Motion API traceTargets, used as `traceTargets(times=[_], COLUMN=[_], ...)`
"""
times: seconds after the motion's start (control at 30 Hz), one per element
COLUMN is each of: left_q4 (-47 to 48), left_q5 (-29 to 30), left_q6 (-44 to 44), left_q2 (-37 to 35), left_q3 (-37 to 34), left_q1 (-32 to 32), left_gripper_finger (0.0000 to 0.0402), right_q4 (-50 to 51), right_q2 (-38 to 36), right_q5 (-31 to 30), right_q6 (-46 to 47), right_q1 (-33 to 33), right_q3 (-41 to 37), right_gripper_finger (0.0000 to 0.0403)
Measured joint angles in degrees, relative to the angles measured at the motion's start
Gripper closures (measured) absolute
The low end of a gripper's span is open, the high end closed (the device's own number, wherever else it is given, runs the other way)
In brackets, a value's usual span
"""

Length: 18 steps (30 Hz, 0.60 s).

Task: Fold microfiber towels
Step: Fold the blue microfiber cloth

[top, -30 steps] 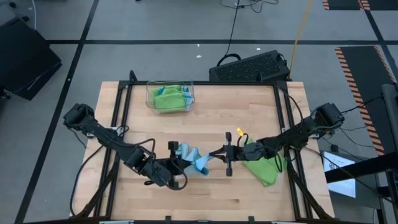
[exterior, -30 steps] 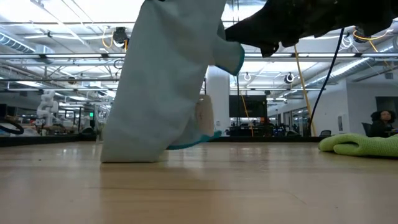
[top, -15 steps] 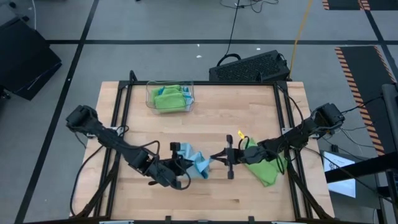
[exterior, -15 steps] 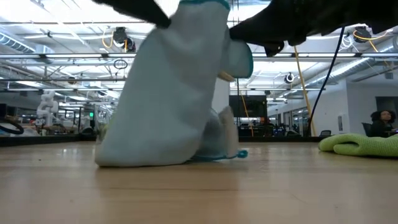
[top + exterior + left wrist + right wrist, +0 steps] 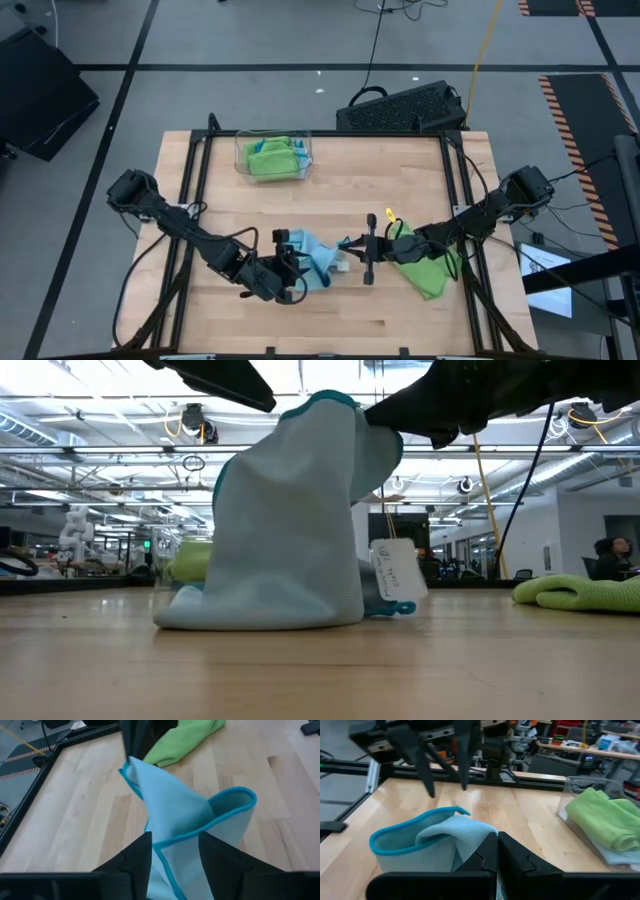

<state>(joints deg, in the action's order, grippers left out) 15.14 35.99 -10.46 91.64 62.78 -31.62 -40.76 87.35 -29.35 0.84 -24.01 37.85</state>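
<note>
Task incomplete: light blue towel (image 5: 316, 258) sits mid-fold at table (image 5: 330, 180) centre, pinched by the right gripper (image 5: 350, 246) only; green towel (image 5: 425, 268) unfolded beside it, others in tray (image 5: 272, 157).

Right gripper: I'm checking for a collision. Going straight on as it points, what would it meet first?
Past the blue towel it holds, the right gripper would probably meet the left gripper first; depth is unclear.
</note>
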Motion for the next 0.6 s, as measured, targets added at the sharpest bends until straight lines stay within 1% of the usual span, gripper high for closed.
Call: traceTargets(times=[0.03, 0.2, 0.43, 0.53, 0.6], left_q4=[0.03, 0.58, 4.43, 4.78, 4.44], left_q5=[-0.02, -3.27, -3.65, -6.15, -6.59], left_q6=[-0.04, -1.22, -10.14, -11.74, -11.14], left_q2=[0.00, 0.00, 0.06, 1.07, 1.73], left_q3=[0.00, 0.00, 0.00, 0.00, -0.02], left_q1=[-0.14, -0.75, 1.24, 2.50, 2.73], left_gripper_finger=[0.0236, 0.0236, 0.0234, 0.0223, 0.0211], right_q4=[0.02, -0.18, -0.15, -0.20, -0.37], right_q2=[0.00, 0.00, 0.00, 0.00, 0.00], right_q5=[-0.84, -1.05, -0.99, -0.95, -0.94], right_q6=[0.10, 0.15, 0.17, 0.39, 0.47], right_q1=[0.00, 0.00, 0.00, 0.00, 0.00], right_q3=[0.00, 0.00, 0.00, 0.00, 0.00], right_gripper_finger=[0.0401, 0.0401, 0.0401, 0.0401, 0.0401])
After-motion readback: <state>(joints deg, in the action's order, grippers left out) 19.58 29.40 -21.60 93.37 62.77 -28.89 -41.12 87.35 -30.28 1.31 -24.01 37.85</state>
